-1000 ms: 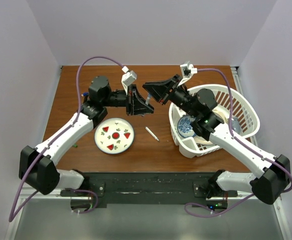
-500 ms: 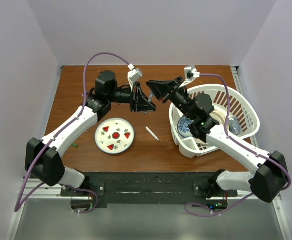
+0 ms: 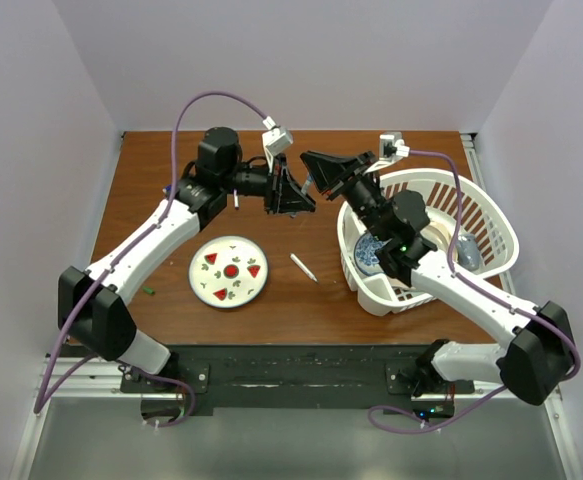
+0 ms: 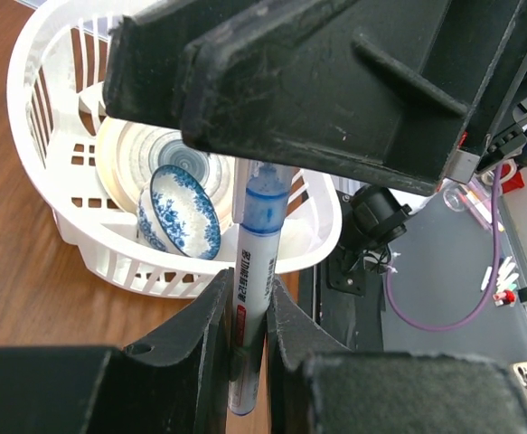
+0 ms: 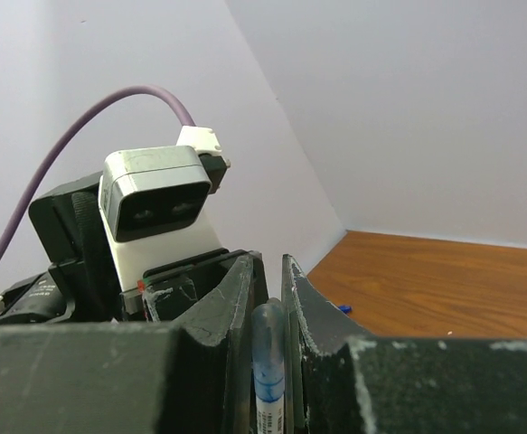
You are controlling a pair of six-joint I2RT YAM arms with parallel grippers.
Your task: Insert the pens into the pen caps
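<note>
Both grippers have shifted toward the back of the table, meeting higher in the top view than a second ago; the plate [image 3: 229, 271] and the loose pen [image 3: 304, 267] lie where they were. Left gripper [image 4: 248, 312] is clamped on a white pen [image 4: 249, 289] whose long axis runs up the left wrist picture, its blue end toward the right gripper [image 5: 268, 294]. That one is pinched shut on the blue cap [image 5: 268, 348]. Loose pen lies diagonally on the brown wood table [image 3: 171, 160], between plate and white basket [image 3: 491, 215], apart from both. Pale walls close three sides. A blue-patterned bowl [image 4: 186, 212] sits in the basket. From above, the held pen is mostly hidden by the black fingers. The cap's far end vanishes under the right gripper's body, so how far it is seated cannot be told.
</note>
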